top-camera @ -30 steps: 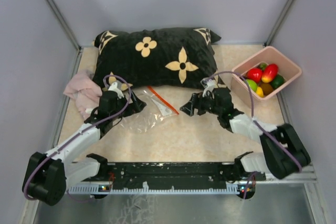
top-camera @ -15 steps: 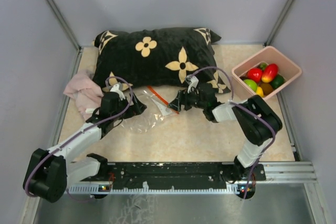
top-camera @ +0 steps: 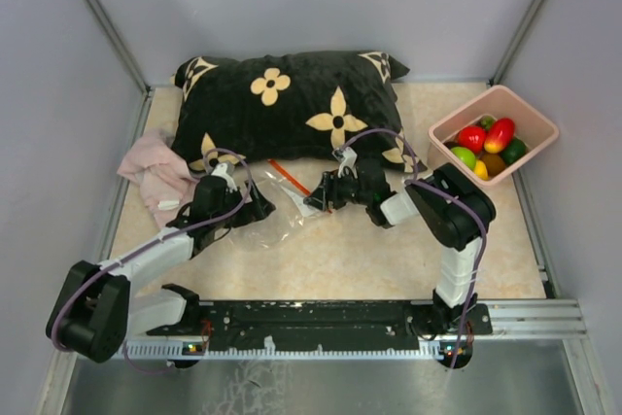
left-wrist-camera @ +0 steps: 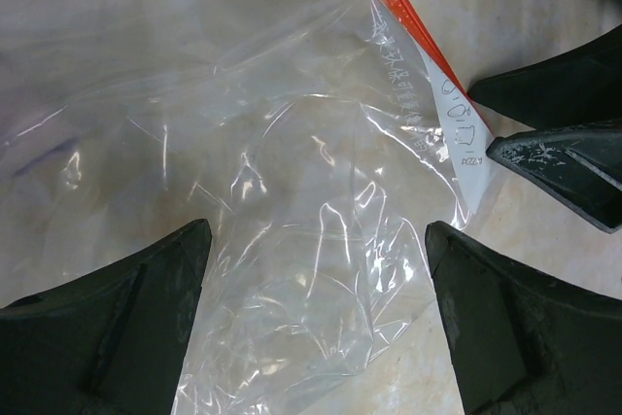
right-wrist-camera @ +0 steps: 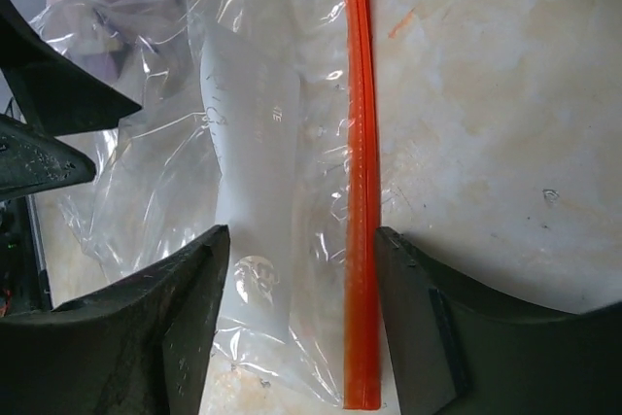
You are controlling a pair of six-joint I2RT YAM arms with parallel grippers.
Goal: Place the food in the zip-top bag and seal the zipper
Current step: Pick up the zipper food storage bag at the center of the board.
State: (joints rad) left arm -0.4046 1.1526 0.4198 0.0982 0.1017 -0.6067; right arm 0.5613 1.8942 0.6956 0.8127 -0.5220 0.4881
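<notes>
My left gripper (left-wrist-camera: 316, 240) and right gripper (right-wrist-camera: 301, 240) gape wide over the flimsy, slippery zip-top bag (left-wrist-camera: 243, 143); I'd pinch its stiffer zipper (right-wrist-camera: 362, 143).

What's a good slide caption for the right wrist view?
Open right gripper hovers astride the red-orange zipper of the clear zip-top bag, which lies flat on the beige table.

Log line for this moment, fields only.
phase: pre-grasp, nothing gripped | left end effector: open over bag | right end effector: open astride zipper | food: in pink bin | bag: empty
</notes>
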